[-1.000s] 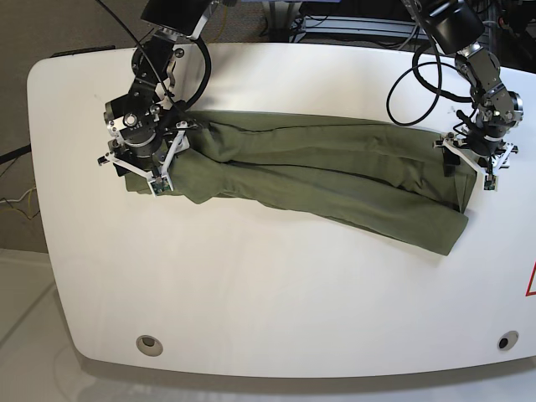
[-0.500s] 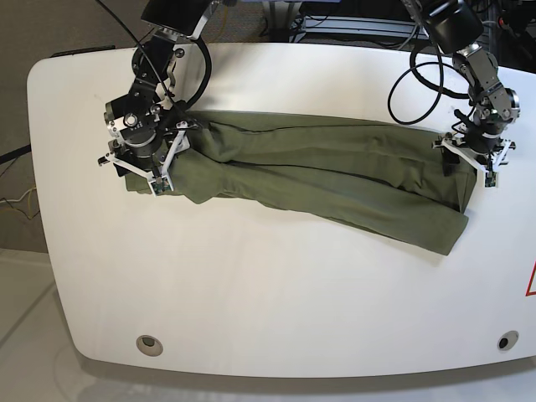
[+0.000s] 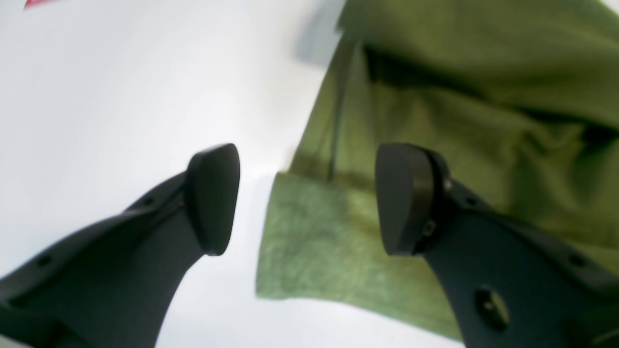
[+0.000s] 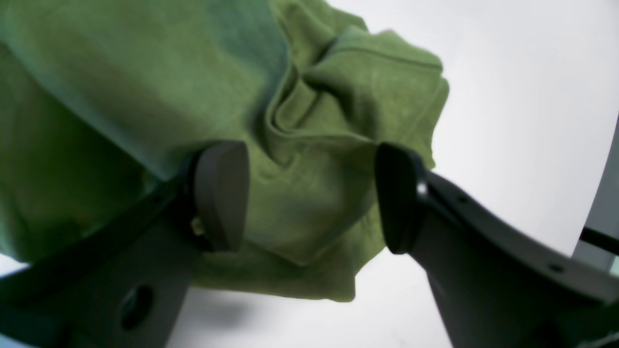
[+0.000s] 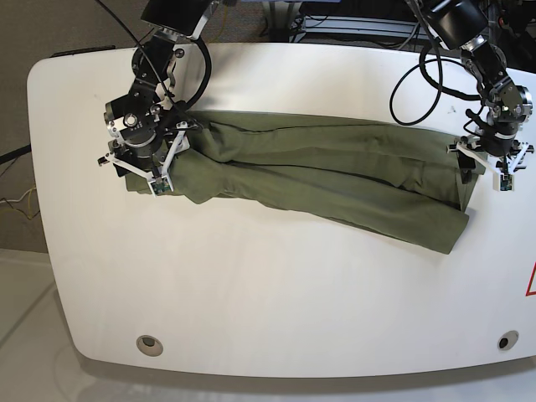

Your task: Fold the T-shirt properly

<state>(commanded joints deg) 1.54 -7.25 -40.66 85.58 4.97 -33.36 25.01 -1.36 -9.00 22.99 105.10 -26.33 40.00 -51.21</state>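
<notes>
A green T-shirt (image 5: 318, 180) lay in a long band on the white counter (image 5: 268, 293); the left claw (image 3: 307, 203) and right claw (image 4: 309, 193) gaped wide over its ends.

Both wrist views are soft and out of focus. In each, the olive-green cotton T-shirt (image 3: 435, 121) (image 4: 145, 96) runs off the frame's top edge, and the 2 dark fingers are cut by the bottom edge. In the base view, the black right gripper (image 5: 141, 164) hides the shirt's left end, and the white tabletop (image 5: 268, 285) is cropped at the right edge.
</notes>
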